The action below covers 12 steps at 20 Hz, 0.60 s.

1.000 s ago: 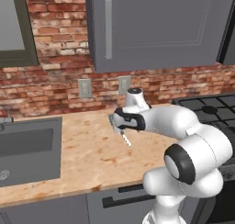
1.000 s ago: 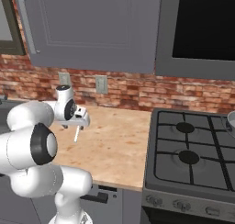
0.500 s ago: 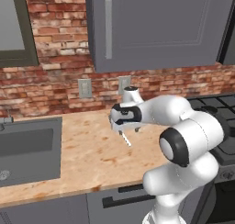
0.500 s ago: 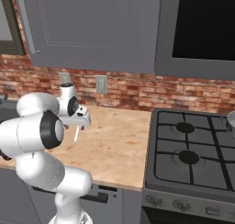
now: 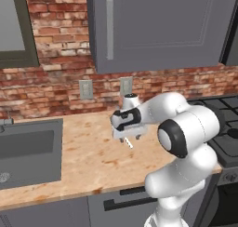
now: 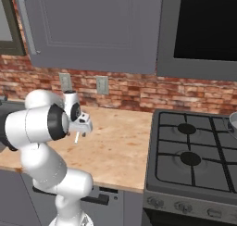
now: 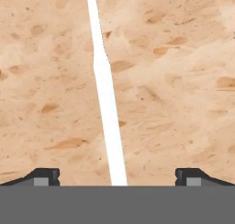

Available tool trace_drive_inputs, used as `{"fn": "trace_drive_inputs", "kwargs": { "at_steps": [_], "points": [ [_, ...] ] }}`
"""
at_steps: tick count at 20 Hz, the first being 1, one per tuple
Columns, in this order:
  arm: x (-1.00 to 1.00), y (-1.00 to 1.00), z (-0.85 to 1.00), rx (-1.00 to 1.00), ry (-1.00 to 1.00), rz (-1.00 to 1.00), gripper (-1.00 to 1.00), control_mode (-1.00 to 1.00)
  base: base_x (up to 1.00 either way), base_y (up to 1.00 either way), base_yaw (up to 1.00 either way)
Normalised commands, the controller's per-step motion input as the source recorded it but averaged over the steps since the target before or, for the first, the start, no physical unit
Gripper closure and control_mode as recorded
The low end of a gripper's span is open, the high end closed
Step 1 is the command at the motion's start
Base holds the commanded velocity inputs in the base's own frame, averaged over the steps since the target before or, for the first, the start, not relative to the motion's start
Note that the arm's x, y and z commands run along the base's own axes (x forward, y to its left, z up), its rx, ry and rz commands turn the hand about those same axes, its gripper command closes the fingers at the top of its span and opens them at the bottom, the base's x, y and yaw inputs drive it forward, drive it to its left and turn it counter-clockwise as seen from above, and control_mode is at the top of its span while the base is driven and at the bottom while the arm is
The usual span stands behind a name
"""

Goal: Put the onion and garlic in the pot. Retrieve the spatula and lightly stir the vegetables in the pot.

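The tan worktop [image 5: 88, 151] runs from the sink [image 5: 28, 149] to the gas hob [image 6: 194, 151], where the pot's rim [image 6: 233, 123] juts in at the far right edge. The arm leans low over the worktop, its gripper [image 7: 117, 175] aimed straight down with fingers [image 7: 43, 176] spread wide astride the spatula's pale handle [image 7: 106, 94], which lies flat, seemingly lined up for a pickup.
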Motion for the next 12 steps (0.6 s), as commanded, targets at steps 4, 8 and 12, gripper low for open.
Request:
{"fn": "trace_drive_inputs", "kwargs": {
  "at_steps": [4, 8, 12],
  "points": [
    [0.00, 0.00, -0.39, 0.00, 0.02, 0.00, -1.00, -1.00, 0.00, 0.00, 0.00],
    [0.00, 0.01, -0.27, 0.00, 0.00, 0.00, -1.00, -1.00, 0.00, 0.00, 0.00],
    [0.00, 0.00, -0.20, 0.00, 0.00, 0.00, -1.00, -1.00, 0.00, 0.00, 0.00]
  ]
}}
